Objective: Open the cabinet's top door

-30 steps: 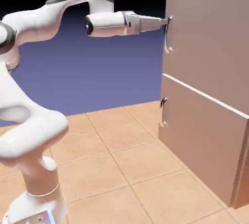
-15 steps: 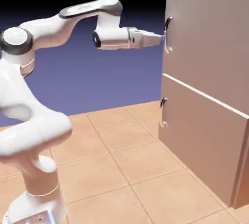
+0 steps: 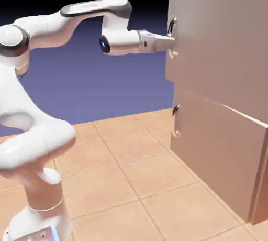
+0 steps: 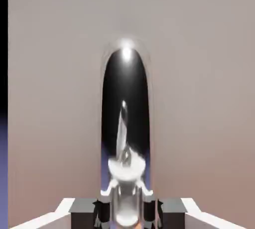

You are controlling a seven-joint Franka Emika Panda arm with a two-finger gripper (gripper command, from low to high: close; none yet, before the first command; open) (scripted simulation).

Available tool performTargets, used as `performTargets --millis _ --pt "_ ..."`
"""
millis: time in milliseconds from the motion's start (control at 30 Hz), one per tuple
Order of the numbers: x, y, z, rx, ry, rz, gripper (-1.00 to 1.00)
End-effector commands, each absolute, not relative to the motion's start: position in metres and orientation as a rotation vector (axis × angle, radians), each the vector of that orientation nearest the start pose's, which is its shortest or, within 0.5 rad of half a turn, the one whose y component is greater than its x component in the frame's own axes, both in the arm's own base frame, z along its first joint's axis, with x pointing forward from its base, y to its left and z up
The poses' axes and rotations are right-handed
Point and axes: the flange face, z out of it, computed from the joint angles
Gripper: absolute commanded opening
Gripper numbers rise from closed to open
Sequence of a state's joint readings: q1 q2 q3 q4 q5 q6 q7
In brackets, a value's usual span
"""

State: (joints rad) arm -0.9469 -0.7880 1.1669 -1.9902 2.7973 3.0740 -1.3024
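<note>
Two finger pads (image 4: pixel 172 214) are pressed in on the curved metal handle (image 3: pixel 170 26) of the top door (image 3: pixel 225 41), so the end effector (image 3: pixel 171 40) is pinching that handle, its tips low on the bow in the exterior view. The door is the upper panel of the cabinet (image 3: pixel 261 198), at the exterior view's right, and its handle-side edge juts out past the lower door (image 3: pixel 214 153), so I judge it slightly ajar. The likeliest trouble from here is a slip: the handle is slim and shiny, and a pull straight back, where the door probably has to swing on an arc, would drag the pads along the metal or twist them off it. The hinge seems to be on the edge away from the handle, so the wrist should turn as the door comes round; if it does not, the fingers may bind in the bow and strain the grip. Too short a pull would leave the door barely open, and a sideways drift could bring the hand against the panel. As for how things point, the door's face looks toward the arm, and the handle bulges out the same way from near the free edge. The handle's long axis stands upright, in line with that edge; the panel itself is close to square, with no clearly longer side that I can make out.
</note>
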Motion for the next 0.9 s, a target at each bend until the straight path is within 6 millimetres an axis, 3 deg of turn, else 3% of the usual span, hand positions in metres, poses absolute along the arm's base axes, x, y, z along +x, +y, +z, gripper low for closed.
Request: performTargets --millis 0,467,867 --pt "0.435 0.214 0.585 -1.766 0.608 -1.679 -1.00" --pt "0.354 0.168 0.585 -1.765 0.428 -1.551 -1.00" --pt "0.282 0.107 0.585 -1.751 0.251 -1.416 -1.00"
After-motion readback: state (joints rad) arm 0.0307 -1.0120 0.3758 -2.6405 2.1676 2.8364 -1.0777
